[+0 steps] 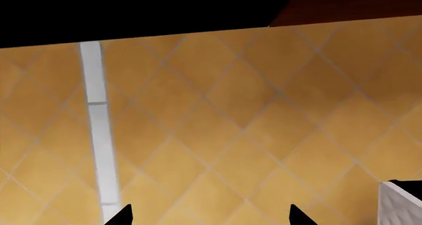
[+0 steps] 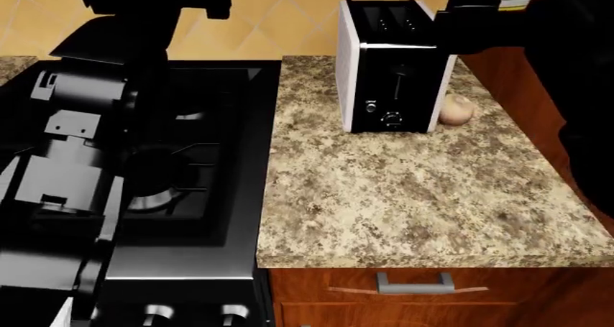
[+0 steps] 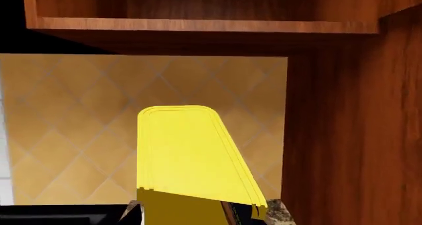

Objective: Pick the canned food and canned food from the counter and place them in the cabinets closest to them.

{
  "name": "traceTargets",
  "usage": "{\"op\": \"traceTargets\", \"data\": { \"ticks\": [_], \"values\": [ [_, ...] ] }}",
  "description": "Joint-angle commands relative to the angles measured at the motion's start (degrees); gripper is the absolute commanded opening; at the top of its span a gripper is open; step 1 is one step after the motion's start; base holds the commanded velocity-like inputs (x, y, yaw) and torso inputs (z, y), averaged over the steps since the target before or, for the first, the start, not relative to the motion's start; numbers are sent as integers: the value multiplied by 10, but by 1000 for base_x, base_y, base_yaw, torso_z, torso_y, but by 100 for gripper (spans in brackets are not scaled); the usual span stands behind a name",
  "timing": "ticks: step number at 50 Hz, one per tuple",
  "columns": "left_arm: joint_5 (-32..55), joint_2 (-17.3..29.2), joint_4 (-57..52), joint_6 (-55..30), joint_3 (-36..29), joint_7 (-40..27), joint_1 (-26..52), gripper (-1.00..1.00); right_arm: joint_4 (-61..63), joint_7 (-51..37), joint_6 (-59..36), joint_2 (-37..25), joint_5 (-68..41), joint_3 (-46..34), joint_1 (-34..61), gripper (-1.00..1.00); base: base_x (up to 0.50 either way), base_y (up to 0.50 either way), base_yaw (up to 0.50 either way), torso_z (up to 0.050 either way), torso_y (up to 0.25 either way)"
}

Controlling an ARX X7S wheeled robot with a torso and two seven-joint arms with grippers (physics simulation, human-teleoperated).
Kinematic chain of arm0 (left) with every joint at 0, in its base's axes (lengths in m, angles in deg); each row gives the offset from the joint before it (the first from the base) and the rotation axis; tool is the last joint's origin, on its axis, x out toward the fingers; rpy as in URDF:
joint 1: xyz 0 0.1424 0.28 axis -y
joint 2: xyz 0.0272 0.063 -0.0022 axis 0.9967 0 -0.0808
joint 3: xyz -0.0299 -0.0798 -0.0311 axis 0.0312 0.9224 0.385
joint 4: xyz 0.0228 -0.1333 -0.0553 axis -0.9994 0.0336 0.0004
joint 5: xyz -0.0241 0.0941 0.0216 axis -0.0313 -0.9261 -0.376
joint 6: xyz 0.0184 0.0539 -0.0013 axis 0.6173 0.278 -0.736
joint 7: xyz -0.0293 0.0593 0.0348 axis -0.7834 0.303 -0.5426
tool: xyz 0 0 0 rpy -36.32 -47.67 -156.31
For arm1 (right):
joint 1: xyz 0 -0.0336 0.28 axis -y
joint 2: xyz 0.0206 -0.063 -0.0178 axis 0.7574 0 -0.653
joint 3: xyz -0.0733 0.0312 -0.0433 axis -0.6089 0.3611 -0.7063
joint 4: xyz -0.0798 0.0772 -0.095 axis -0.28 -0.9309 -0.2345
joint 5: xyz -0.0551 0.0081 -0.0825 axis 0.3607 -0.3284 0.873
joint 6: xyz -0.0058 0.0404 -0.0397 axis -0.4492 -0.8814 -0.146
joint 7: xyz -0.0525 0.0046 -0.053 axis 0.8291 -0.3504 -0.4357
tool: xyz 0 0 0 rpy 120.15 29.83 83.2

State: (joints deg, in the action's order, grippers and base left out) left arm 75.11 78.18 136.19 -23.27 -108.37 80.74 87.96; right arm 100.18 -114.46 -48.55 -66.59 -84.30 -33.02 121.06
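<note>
— Status, right gripper (image 3: 188, 212)?
— Clamped on yellow tin (image 3: 188, 156), raised before tiled wall (image 3: 66, 131), below wooden cabinet (image 3: 197, 17).
— Left gripper (image 1: 209, 216)?
— Spread apart, empty, facing tiles.

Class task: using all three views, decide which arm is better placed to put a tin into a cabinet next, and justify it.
The right. Its pincer holds the flat yellow rounded-rectangular tin just below the reddish-brown wooden cabinet. The left pincer is open, empty, facing tiled wall.
</note>
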Motion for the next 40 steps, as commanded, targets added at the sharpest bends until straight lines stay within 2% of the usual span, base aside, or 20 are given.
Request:
{"op": "traceTargets", "data": {
  "ticks": [1,13,40],
  "values": [
    [0,-4,33,12,2,4,17,100,-26,22,-20,14,20,-12,20,-100,500,-1,0,0,0],
    [3,-1,19,3,2,1,20,100,-70,26,-50,25,10,-26,70,-100,500,-1,0,0,1],
    [10,-1,13,4,1,1,11,100,-72,26,-55,27,10,-33,76,-100,500,-1,0,0,2]
  ]
}}
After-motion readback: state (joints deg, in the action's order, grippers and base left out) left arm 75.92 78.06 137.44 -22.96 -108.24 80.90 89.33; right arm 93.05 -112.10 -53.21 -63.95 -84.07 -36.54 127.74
